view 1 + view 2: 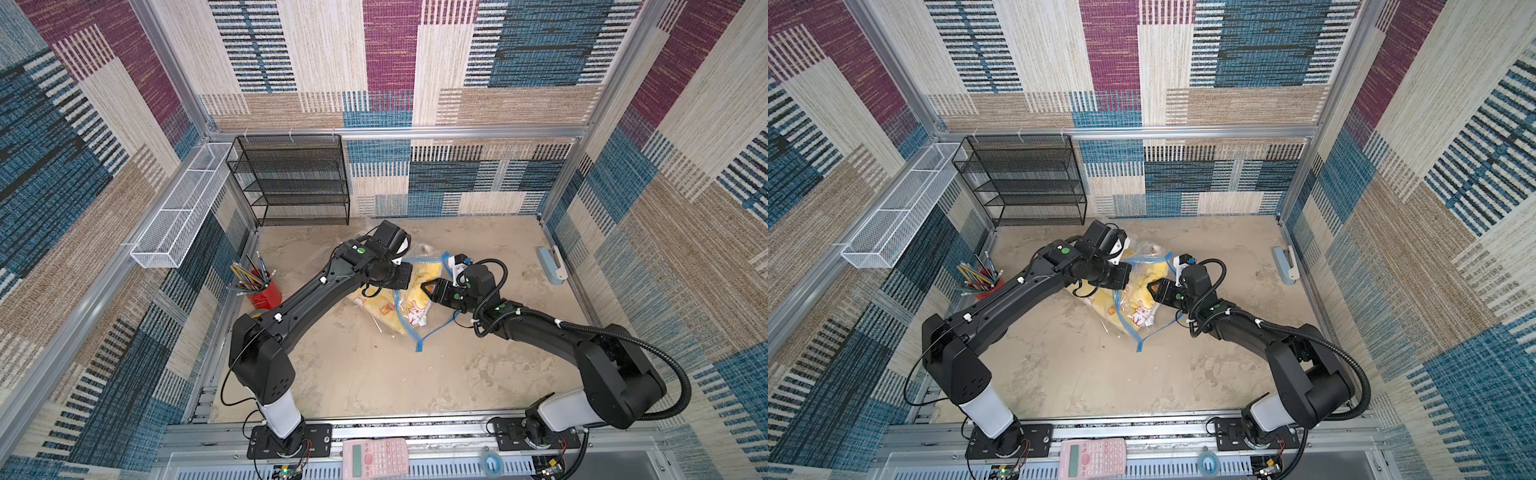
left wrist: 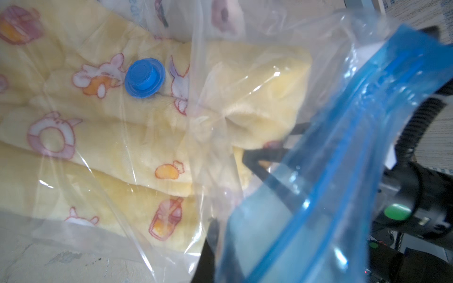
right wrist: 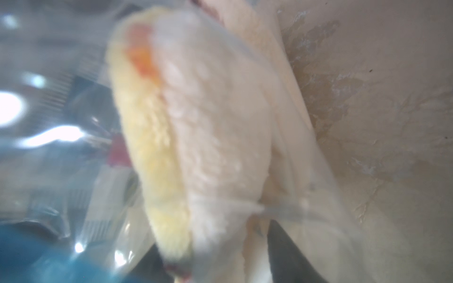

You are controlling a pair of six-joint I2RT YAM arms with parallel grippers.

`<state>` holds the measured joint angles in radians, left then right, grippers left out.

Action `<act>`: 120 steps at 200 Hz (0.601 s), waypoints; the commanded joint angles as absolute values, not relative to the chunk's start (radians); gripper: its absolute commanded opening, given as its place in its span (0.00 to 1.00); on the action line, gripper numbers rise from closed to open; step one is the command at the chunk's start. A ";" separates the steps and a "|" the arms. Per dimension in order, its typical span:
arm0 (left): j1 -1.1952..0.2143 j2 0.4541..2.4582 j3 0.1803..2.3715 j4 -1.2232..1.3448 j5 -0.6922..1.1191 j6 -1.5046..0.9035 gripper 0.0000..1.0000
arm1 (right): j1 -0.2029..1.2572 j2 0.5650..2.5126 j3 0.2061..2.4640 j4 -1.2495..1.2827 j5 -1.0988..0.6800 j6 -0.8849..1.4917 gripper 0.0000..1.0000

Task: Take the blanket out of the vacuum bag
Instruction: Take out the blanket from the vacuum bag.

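Top views, hidden: in both top views the left gripper has its tips lost under its own black body. The right gripper pokes into the bag mouth, with its jaws too small to read.
Top views, bag: the vacuum bag lies mid-table between the grippers. It is clear and crumpled, with a blue zip strip looping round its near end and the yellow blanket inside.
Left wrist view, hidden: blurred plastic and zip strip hang close to the lens. The left gripper is closed, pinching the bag's edge.
Left wrist view, bag: a round blue valve cap sits over the folded blanket, which is printed with pink and orange cartoons. A dark finger of the right gripper shows inside the mouth.
Right wrist view, hidden: everything is blurred, with glare on the plastic.
Right wrist view, right gripper: the jaws stand apart on either side of a puffy blanket fold, not squeezing it.
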<state>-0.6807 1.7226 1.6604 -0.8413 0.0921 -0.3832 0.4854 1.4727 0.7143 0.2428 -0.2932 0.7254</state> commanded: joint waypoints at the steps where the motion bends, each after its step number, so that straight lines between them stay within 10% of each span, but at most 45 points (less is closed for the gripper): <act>1: -0.681 1.726 1.662 -0.827 0.096 -0.368 0.00 | 0.508 1.482 0.702 0.325 -0.307 0.734 0.60; 120: -0.681 1.746 1.659 -0.828 0.090 -0.372 0.00 | 0.655 1.598 0.655 0.542 -0.228 0.796 0.63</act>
<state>-0.6807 1.7447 1.6604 -0.8417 0.0875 -0.3836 0.6426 1.5784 0.6491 0.4255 -0.1925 0.8070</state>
